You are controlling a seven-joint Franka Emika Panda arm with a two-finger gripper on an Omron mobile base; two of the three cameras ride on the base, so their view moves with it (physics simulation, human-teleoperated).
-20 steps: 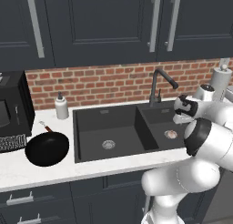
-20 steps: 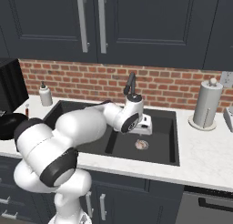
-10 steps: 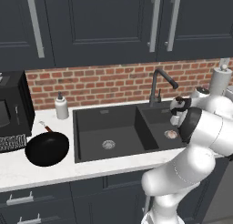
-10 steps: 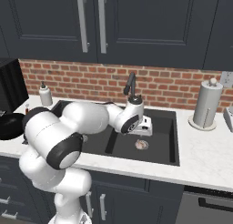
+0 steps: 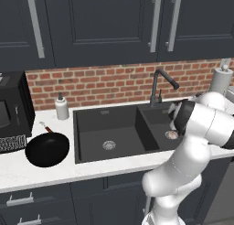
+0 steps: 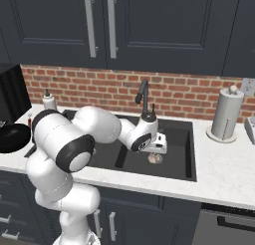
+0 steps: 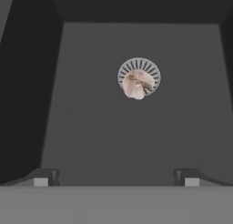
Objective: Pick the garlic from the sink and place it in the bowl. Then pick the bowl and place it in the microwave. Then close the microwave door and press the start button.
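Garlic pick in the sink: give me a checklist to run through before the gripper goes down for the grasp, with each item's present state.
1. Garlic in sight, lying on the round drain of the sink: ok.
2. Gripper open, with both fingers apart and nothing between them: ok.
3. Garlic centred between the fingers: not ok, it sits a little to one side in the hand view.
4. Basin floor bare around the garlic: ok.
5. Faucet clear of the hand: cannot tell.
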